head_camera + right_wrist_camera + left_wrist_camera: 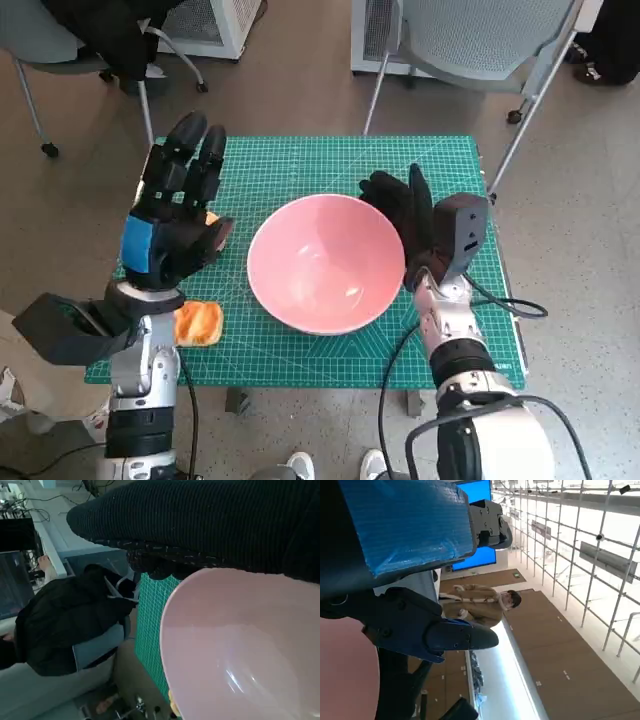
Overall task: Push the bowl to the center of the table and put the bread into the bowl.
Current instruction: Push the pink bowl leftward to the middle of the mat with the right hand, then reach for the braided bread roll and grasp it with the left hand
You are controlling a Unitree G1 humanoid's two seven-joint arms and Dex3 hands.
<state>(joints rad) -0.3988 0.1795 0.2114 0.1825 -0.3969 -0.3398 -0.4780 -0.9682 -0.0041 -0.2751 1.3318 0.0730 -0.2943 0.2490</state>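
Note:
A pink bowl (325, 262) stands empty near the middle of the green cutting mat (300, 165); it fills much of the right wrist view as the bowl (240, 645). My right hand (403, 212) in its black glove lies flat against the bowl's right rim, holding nothing. The glove (210, 520) spans that view's top. An orange-brown piece of bread (198, 323) lies at the mat's front left corner. My left hand (178, 215) is raised above the mat's left side, fingers spread and empty, above and beyond the bread. The left hand (405, 535) blocks the left part of its own view.
The mat covers the small table. Chair legs (375, 95) and chair bases stand on the floor beyond the far edge. A cable (510, 305) loops off the right wrist. A person in a tan coat (480, 605) shows in the left wrist view.

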